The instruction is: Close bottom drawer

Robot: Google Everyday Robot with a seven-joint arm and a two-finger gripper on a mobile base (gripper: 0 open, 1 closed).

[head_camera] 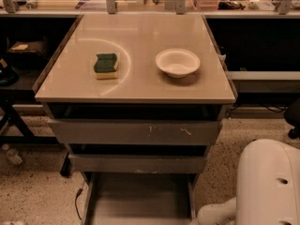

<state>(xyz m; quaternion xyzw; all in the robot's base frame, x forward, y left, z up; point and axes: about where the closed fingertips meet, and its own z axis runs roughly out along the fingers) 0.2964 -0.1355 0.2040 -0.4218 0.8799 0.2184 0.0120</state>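
Observation:
The bottom drawer (139, 198) is pulled far out under the cabinet. Its flat grey tray floor and side rails run down to the lower edge of the view, and its front is cut off there. Above it sit the medium plain grey drawer front (137, 163) and the widest grey drawer front with white scratch marks (136, 132). My white arm (267, 184) fills the lower right corner, right of the open drawer. My gripper is out of view.
The cabinet's beige top (140, 81) holds a green and yellow sponge (106, 65) and a white bowl (177, 62). Dark shelving flanks the cabinet on both sides. A black cable (77, 198) lies on the speckled floor at the left.

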